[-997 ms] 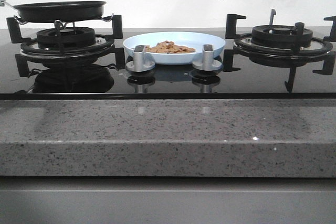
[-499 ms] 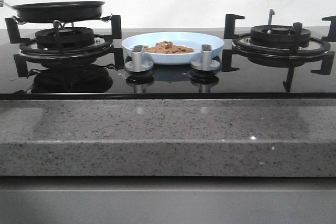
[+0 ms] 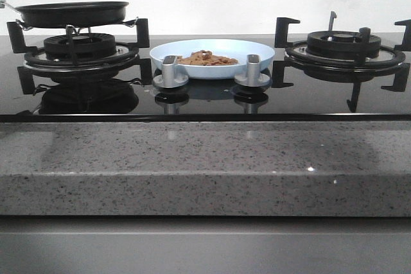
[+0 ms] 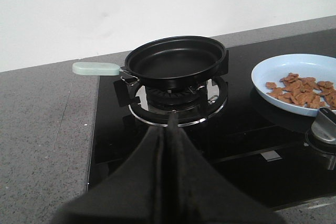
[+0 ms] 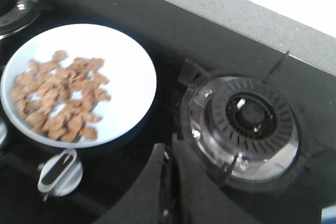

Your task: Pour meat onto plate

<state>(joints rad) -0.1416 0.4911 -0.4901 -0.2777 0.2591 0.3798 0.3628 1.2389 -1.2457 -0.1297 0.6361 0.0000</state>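
Fingers of the left gripper (image 4: 172, 129) and right gripper (image 5: 169, 171) were pressed together, holding nothing. The meat (image 5: 58, 98) lay on the plate (image 5: 126, 66) between 2 burners; the pan (image 4: 176, 62) sat empty. Retreating clear seemed best.

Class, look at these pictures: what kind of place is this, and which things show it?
Most likely a kitchen cooktop. A black glass hob carries two gas burners, a black frying pan sits on one, and a pale-blue plate of meat lies between them, behind two control knobs.
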